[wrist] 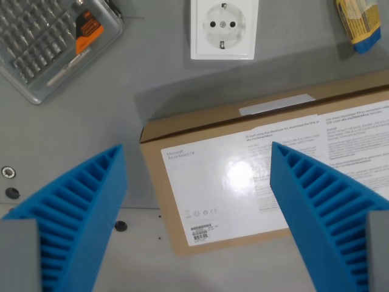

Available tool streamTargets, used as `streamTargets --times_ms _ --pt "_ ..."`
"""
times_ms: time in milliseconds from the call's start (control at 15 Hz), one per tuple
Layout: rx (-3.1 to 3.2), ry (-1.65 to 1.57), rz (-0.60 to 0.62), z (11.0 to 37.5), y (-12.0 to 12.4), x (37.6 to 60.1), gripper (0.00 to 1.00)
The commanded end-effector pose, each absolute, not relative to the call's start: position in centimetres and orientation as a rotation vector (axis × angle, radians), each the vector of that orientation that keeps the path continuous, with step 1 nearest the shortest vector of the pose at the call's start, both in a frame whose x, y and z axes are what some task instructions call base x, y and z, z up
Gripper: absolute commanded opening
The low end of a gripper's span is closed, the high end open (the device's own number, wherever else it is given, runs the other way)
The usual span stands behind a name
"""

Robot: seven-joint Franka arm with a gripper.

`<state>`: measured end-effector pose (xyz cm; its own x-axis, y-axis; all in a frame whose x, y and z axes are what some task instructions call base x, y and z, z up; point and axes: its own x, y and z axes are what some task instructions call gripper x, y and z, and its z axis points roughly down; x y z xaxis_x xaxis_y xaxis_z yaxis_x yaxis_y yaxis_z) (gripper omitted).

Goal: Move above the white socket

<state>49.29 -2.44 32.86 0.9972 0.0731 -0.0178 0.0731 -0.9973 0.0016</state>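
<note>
**A:** Biggest thing down there is the grey table (152, 73), spread out under everything the pincer looks down on.

**B:** And next in size?

**A:** The cardboard box (243, 176), lying flat right under the pincer (196, 147), a little toward the wrist view's right. Its white label (231, 182) faces up with a bright glare spot between the two fingers, and a strip of tape (276, 104) sits on the far edge.

**B:** How's the pincer itself?

**A:** Spread wide. The two blue ribbed fingers (79, 213) stand well apart with nothing between them, one over bare table, the other over the box.

**B:** Anything off to the side?

**A:** A clear case of screwdriver bits (48, 42) lies well ahead of the pincer, toward the wrist view's left, with an orange handle inside.

**B:** The white socket?

**A:** The white socket (223, 27) sits ahead of the pincer, beyond the far edge of the box, at the top of the view and roughly in line with the gap between the fingers.

**B:** Smallest?

**A:** A yellow and blue object (360, 23), ahead and to the wrist view's right, cut off by the frame.
</note>
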Motion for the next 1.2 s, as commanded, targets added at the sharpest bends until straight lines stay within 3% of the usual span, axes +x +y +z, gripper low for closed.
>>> streamTargets --times_ms 67,1200 --pt "3.139 0.096 0.023 31.9 -2.9 49.7 1.00" --pt "3.149 0.071 0.023 25.6 -4.1 51.7 1.00"
